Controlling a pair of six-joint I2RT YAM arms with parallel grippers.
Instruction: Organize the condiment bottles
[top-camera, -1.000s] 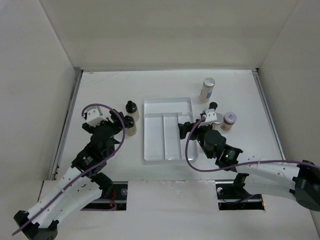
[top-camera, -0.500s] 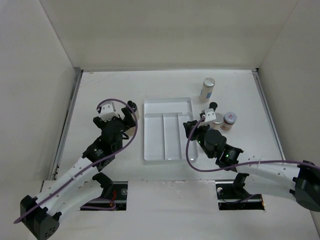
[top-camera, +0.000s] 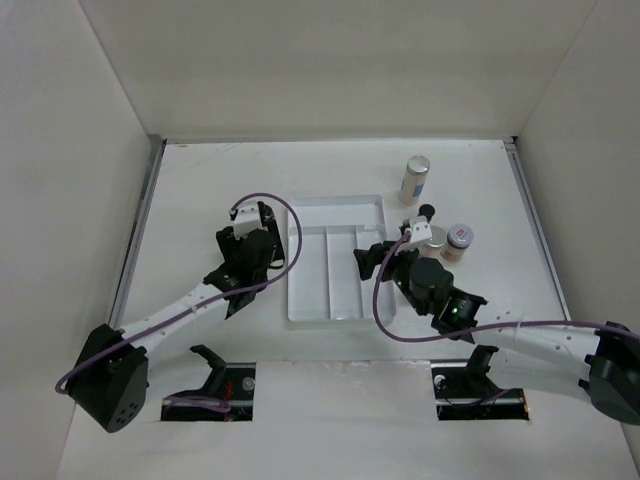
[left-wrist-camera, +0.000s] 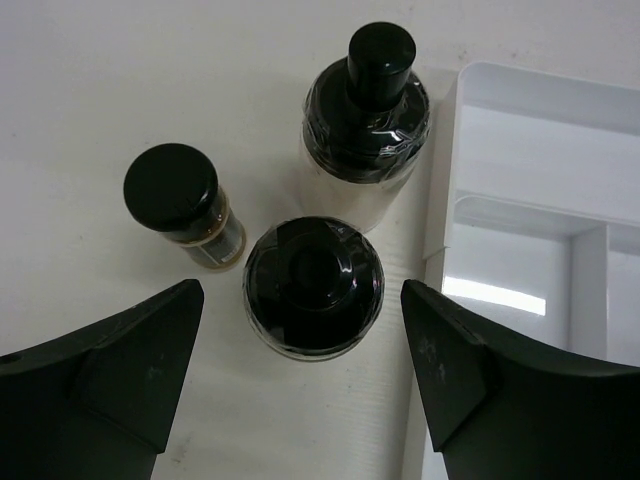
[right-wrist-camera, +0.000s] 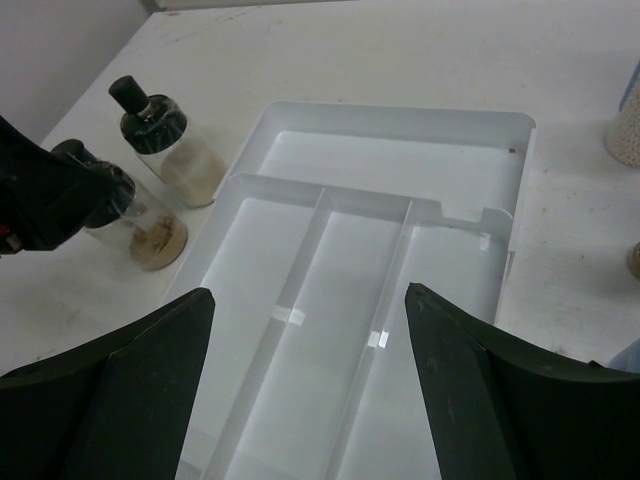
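Three black-capped condiment bottles stand just left of the white divided tray (left-wrist-camera: 520, 190): a small one (left-wrist-camera: 181, 203), a taller narrow-capped one with pale contents (left-wrist-camera: 368, 110) and a wide-capped one (left-wrist-camera: 313, 287). My left gripper (left-wrist-camera: 300, 300) is open directly above the wide-capped one, a finger on each side, not touching it. In the top view the left gripper (top-camera: 262, 232) hides these bottles. My right gripper (right-wrist-camera: 308, 300) is open and empty above the tray (right-wrist-camera: 400, 180). Two of the bottles show in the right wrist view (right-wrist-camera: 165, 140).
Right of the tray (top-camera: 335, 215) stand a tall pale cylinder with a silver lid (top-camera: 416, 178), a black-capped bottle (top-camera: 426, 212) and a pink-capped jar (top-camera: 458, 240). The right gripper (top-camera: 368, 258) hangs over the tray's right compartments. White walls enclose the table on three sides.
My left arm has swung right and forward, from beside the bottles to directly over them, close to the tray. The right gripper has shifted only slightly.
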